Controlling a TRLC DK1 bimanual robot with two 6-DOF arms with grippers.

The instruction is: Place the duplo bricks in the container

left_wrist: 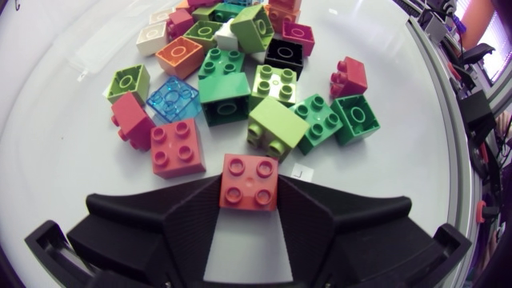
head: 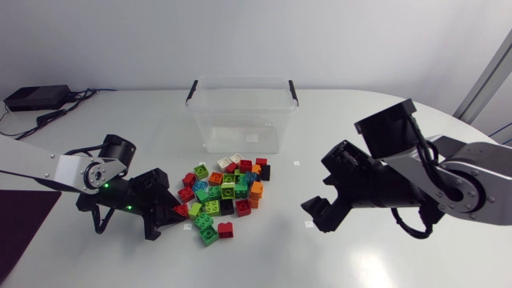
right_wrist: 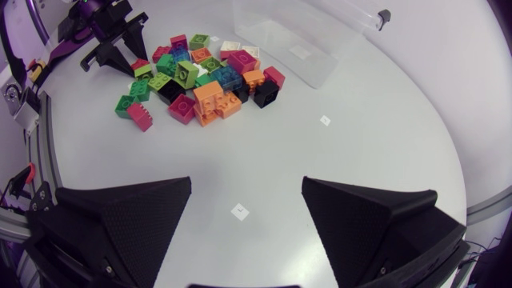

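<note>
Left gripper (left_wrist: 250,198): closed on a red brick (left_wrist: 250,178), one finger against each side, at the pile's near edge.
Right gripper (right_wrist: 246,186): fingers wide apart, nothing between them, above the table (right_wrist: 376,152), well apart from the pile.
Brick pile (head: 224,192): loose on the table, just before the clear container (head: 242,120).

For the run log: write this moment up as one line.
left gripper: shut on red brick | right gripper: open, empty | container: no bricks seen inside | brick pile: on the table beside container
</note>
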